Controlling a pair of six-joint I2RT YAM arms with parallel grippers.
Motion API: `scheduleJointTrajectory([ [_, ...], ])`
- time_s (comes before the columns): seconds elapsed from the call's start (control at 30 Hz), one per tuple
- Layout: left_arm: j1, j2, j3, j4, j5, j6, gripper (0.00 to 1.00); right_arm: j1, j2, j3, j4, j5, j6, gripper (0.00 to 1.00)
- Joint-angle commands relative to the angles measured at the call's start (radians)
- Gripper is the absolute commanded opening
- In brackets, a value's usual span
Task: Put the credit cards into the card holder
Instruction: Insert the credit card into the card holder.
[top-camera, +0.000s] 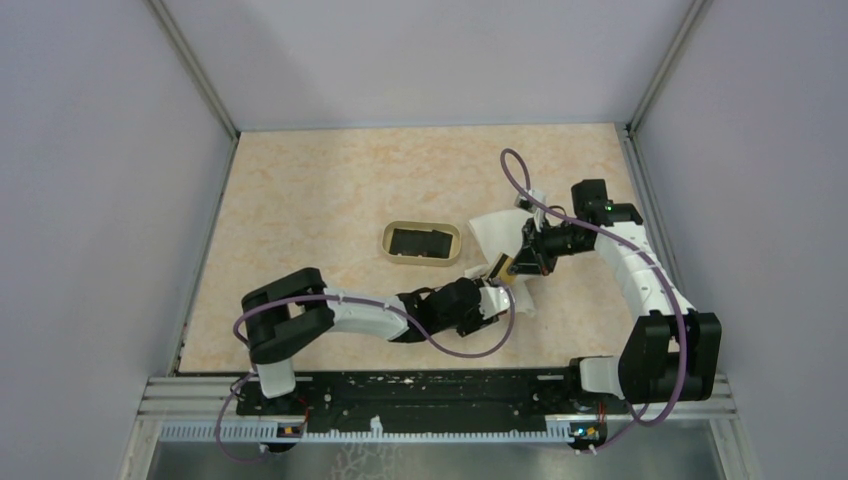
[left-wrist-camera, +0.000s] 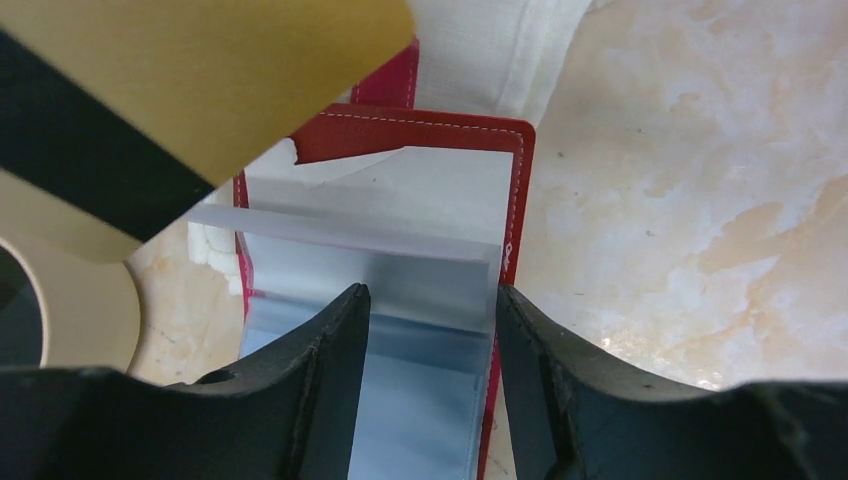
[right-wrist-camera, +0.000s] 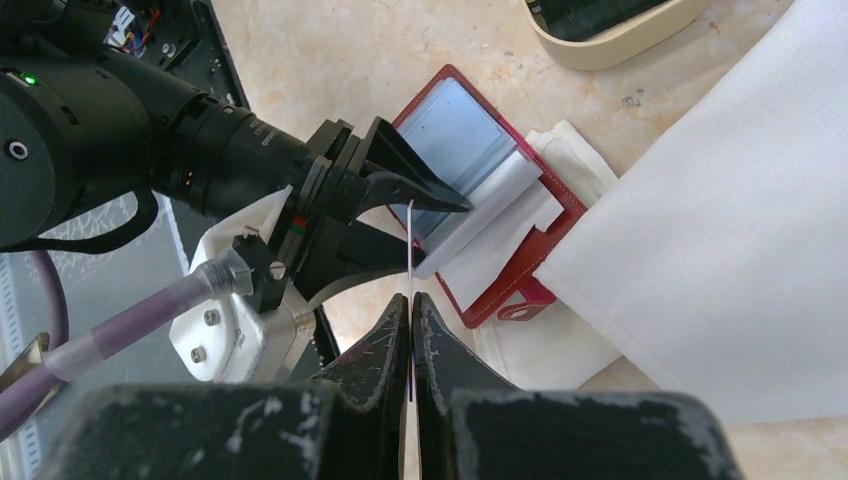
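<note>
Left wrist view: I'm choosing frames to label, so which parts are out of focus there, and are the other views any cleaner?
Left wrist: the yellow card fills the top left, close to the lens and blurred; the card holder is sharp. Right wrist: that card is only a thin edge-on line, and the white cloth is nearly washed out. Top external: evenly lit, everything small.

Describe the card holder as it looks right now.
The card holder is a red, leather-like fold-over wallet with white stitching, lying open on the table, one end over the white cloth. Frosted clear sleeves fan up inside; a snap tab sticks out at one end. The left gripper stands open astride the sleeves, seemingly touching them.
</note>
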Motion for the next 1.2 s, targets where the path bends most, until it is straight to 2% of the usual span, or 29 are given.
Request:
scheduleJointTrajectory([
  [0.0,0.040,-0.047,-0.005,-0.036,-0.028,-0.031,0.56,-0.008,-0.009,0.021,0.014,-0.023,-0.002,0.00],
  [0.2,0.048,-0.111,-0.050,0.039,0.058,-0.046,0.64,-0.008,0.016,0.014,0.008,-0.017,-0.009,0.00],
  [0.37,0.048,-0.257,-0.165,0.172,0.186,-0.113,0.72,0.000,0.034,0.001,0.029,-0.036,0.011,0.00],
  [0.5,0.051,-0.425,-0.308,0.246,0.158,-0.214,0.84,0.060,0.052,0.003,0.036,-0.071,0.018,0.00],
  [0.57,0.075,-0.492,-0.355,0.240,0.152,-0.297,0.87,0.119,0.055,-0.010,0.089,-0.049,0.075,0.00],
  [0.7,0.167,-0.551,-0.429,0.209,0.163,-0.533,0.81,0.206,0.112,-0.042,0.184,0.023,0.178,0.00],
  [0.87,0.217,-0.538,-0.535,0.318,0.148,-0.683,0.59,0.223,0.237,-0.023,0.175,-0.011,0.211,0.00],
  [1.0,0.229,-0.496,-0.550,0.363,0.134,-0.729,0.45,0.241,0.305,-0.019,0.211,0.053,0.274,0.00],
  [1.17,0.229,-0.452,-0.532,0.420,0.164,-0.727,0.43,0.239,0.355,-0.006,0.224,0.111,0.311,0.00],
])
